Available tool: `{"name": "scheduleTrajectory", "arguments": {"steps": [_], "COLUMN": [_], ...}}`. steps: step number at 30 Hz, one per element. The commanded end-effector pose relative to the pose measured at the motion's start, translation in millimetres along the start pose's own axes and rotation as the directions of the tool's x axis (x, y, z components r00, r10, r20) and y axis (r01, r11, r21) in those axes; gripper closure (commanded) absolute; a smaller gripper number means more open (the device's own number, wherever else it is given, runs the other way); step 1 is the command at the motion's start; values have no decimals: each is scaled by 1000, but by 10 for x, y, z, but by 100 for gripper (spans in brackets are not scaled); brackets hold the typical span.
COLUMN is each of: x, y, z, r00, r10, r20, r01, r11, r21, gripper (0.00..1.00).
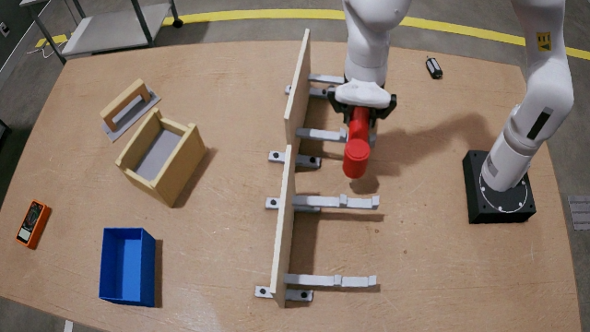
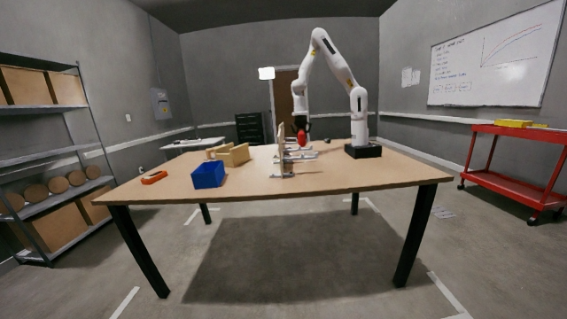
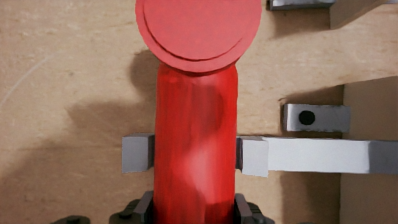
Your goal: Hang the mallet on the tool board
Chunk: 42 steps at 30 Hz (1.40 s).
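Observation:
My gripper [image 1: 364, 108] is shut on the thick red handle of the mallet [image 1: 358, 138] and holds it in the air beside the far tool board [image 1: 298, 85]. The mallet's round head [image 1: 356, 159] points toward the near tool board [image 1: 283, 221]. In the wrist view the handle [image 3: 195, 150] passes over a grey arm [image 3: 300, 156] of the far board, with the head [image 3: 198, 32] beyond it. The near board's two arms [image 1: 336, 201] [image 1: 331, 279] carry nothing. In the exterior view the mallet [image 2: 301, 137] hangs above the arms.
A wooden box [image 1: 161, 154] and its lid [image 1: 129, 108] stand at the left, with a blue bin [image 1: 127, 265] and an orange meter [image 1: 32, 223] nearer the front. A small black object [image 1: 433, 67] lies at the back right. The arm's black base [image 1: 500, 189] is at the right.

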State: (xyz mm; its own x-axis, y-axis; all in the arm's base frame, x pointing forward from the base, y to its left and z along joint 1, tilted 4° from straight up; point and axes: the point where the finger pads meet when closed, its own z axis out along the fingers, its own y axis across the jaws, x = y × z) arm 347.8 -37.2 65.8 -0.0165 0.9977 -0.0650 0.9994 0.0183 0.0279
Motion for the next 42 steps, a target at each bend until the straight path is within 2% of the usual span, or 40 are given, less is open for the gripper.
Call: {"name": "scheduleTrajectory", "arguments": {"steps": [1, 9, 10, 42], "x": [9, 9, 9, 9], "y": [-3, -3, -3, -3], "z": [8, 8, 8, 8], "r00": [1000, 1000, 1000, 1000], "r10": [-2, -2, -2, -2], "r20": [-1, -1, -1, -1], "r01": [2, 2, 2, 2], "r11": [1000, 1000, 1000, 1000], "r21": [2, 2, 2, 2], "gripper": [90, 90, 0, 0]}}
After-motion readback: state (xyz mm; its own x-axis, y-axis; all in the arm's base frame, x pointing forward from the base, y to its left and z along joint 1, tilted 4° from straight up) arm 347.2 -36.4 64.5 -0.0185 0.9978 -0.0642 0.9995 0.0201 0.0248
